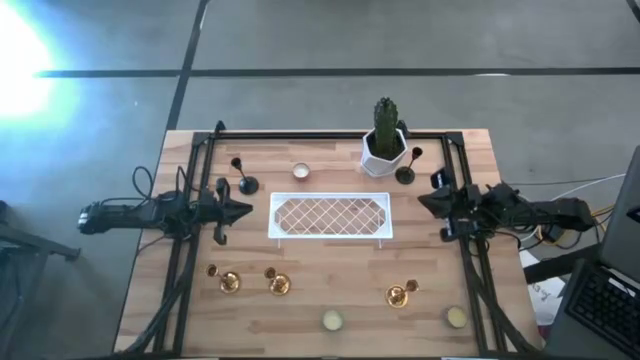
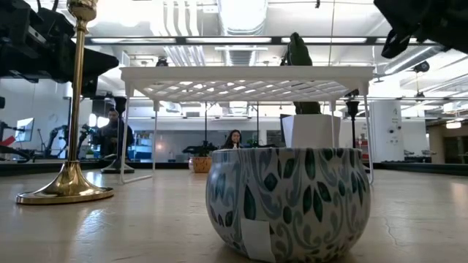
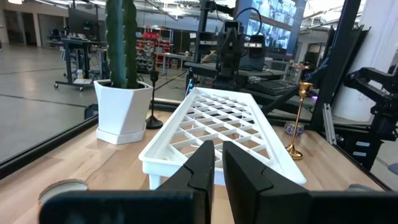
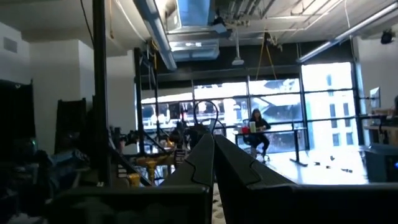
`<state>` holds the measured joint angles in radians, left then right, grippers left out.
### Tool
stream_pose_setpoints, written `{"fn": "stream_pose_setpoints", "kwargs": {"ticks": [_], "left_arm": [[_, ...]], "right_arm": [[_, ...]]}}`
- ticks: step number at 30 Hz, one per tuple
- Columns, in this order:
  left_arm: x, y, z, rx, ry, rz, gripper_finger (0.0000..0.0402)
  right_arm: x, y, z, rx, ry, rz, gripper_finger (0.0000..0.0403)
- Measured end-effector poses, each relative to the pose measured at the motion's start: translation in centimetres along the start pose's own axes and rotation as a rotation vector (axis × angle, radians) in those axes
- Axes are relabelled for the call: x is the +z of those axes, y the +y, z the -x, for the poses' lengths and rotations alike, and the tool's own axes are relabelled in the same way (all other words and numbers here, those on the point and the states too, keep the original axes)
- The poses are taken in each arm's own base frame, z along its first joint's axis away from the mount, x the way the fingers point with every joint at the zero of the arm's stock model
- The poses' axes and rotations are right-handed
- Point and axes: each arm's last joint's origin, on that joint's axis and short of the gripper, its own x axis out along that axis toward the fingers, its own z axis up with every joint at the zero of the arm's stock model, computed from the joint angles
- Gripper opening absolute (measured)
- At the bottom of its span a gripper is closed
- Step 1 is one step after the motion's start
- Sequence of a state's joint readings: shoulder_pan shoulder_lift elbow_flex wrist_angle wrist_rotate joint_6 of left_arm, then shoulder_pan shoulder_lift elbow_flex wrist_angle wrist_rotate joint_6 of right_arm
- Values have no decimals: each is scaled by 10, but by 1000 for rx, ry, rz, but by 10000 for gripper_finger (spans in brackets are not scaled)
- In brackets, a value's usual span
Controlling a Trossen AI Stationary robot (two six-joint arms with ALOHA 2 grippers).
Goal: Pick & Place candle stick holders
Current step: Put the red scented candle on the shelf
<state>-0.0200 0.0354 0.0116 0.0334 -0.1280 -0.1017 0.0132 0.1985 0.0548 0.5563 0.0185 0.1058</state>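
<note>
- No holder looks picked yet, so I judge the task to be at its start. All five holders stand on the bench [image 1: 150, 290], and the white rack [image 1: 330, 216] at its middle carries nothing.
- Three gold holders sit in the near row: one [image 1: 229, 282] and a second [image 1: 278, 285] on the left, a third [image 1: 397, 295] on the right.
- Two black holders are at the far side: one [image 1: 246, 184] left of the rack, the other [image 1: 405, 174] just beside the cactus pot [image 1: 384, 152].
- The left claw [image 1: 246, 210] hangs left of the rack, near that black holder; its fingers are nearly together and hold nothing.
- The right claw [image 1: 422, 203] hangs right of the rack, fingers together and empty.
- Pale candles [image 1: 331, 320] stay out of the job.
</note>
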Motion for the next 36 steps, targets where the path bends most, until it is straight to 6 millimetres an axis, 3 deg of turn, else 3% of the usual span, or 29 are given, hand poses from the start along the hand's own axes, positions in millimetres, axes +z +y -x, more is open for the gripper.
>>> {"fn": "stream_pose_setpoints", "kwargs": {"ticks": [6,10,17,21,25,28,33,36], "left_arm": [[0,0,0,0,0,0,37],[0,0,0,0,0,0,37],[0,0,0,0,1,0,37],[0,0,0,0,0,0,37],[0,0,0,0,0,0,37],[0,0,0,0,0,0,37],[0,0,0,0,0,0,37],[0,0,0,0,0,0,37]], "right_arm": [[16,3,-22,23,104,15,8],[34,7,-41,50,368,52,8],[99,10,-71,-155,754,-2,8],[124,13,-91,-211,941,-44,8],[127,18,-110,-234,1153,-50,8],[118,31,-126,-161,1287,-25,8],[101,73,-145,1,1451,0,8],[95,104,-143,0,1570,-2,8]]}}
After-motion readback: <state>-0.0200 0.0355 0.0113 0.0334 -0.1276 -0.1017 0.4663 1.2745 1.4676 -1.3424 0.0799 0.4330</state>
